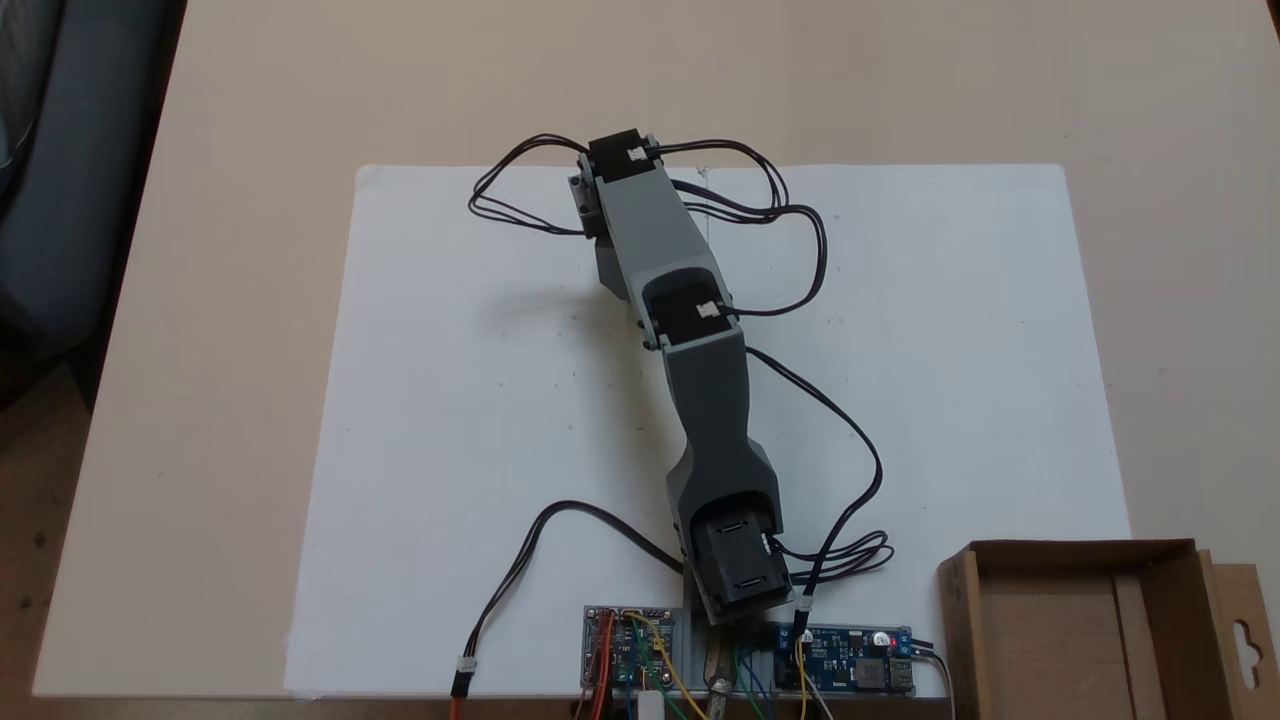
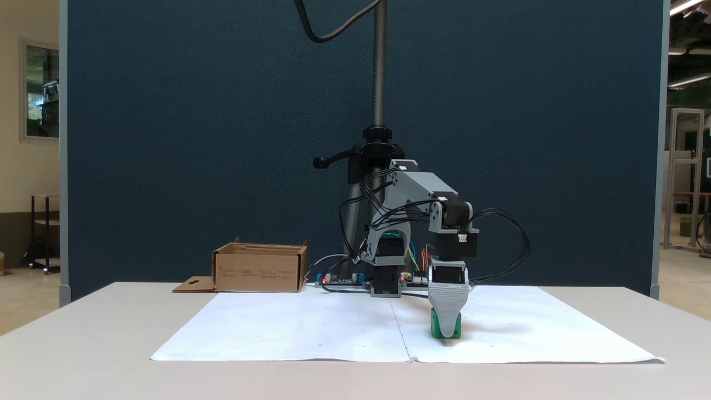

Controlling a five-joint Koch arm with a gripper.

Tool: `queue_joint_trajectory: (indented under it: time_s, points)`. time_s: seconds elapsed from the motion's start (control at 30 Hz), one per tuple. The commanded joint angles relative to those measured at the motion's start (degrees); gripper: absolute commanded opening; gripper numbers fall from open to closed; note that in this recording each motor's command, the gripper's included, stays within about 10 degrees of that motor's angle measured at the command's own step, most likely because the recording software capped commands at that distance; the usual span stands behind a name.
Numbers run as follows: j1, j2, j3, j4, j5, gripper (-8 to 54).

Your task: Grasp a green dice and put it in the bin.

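Green plastic dice (image 2: 445, 329) sits lower centre on white paper (image 2: 311, 328). We see the gripper (image 2: 446, 332) down over it; we cannot tell its grip.

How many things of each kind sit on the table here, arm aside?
Green dice: 1, under the gripper
Cardboard bin: 1
White paper sheets: 2, side by side
Circuit boards: 2, at the arm's base
Total: 6

Green dice (image 2: 445, 328) — half behind gripper (image 2: 447, 328)
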Motion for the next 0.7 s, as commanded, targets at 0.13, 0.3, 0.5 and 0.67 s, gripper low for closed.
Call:
queue_joint_trajectory:
  time_s: [0.13, 0.3, 0.5, 0.67]
  points:
    - [-0.35, 1.05, 0.0, -1.32, 3.6, 42.8]
    - [-0.18, 0.7, -0.09, -1.41, 3.6, 42.2]
    - [-0.09, 0.53, -0.09, -1.49, 3.6, 42.2]
    - [0.0, 0.35, 0.0, -1.49, 3.52, 41.3]
